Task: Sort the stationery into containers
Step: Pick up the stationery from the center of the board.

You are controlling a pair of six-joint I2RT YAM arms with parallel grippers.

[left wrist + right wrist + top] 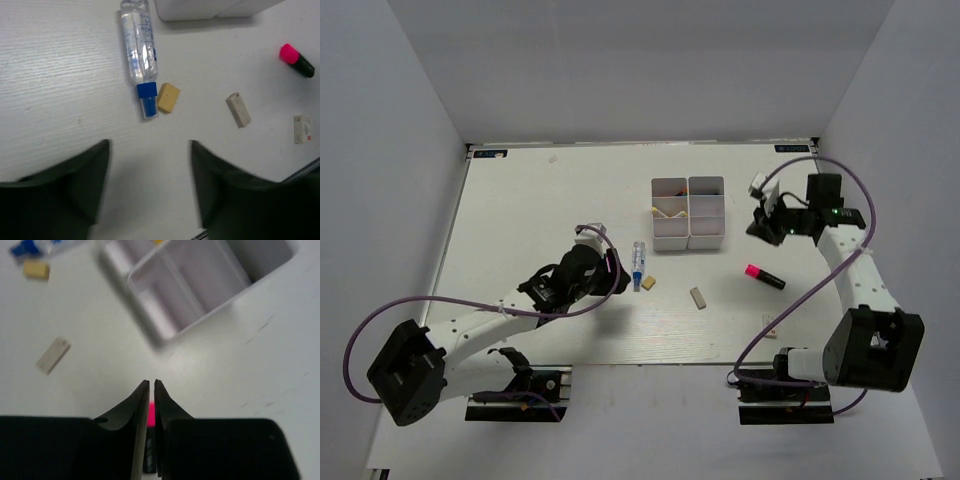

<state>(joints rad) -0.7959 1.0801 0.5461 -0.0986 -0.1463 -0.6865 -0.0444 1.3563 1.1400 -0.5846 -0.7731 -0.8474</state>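
Top external: blue-white tube [638,264] lay on worktop [540,200] at 7 o'clock from tray [688,212], left claw [622,276] nearest. Left wrist: claw released, empty; tube at 12 o'clock, long axis 12-to-6, tan eraser [168,97] beside its cap. Right wrist alone showed right claw [151,390] clenched on nothing, pink highlighter [150,412] beneath.

Left end effector [150,187], jaws apart, over bench [50,75]; tube [141,50] cap just beside tan eraser [168,97]; grey eraser [238,109], highlighter [296,60] further right.
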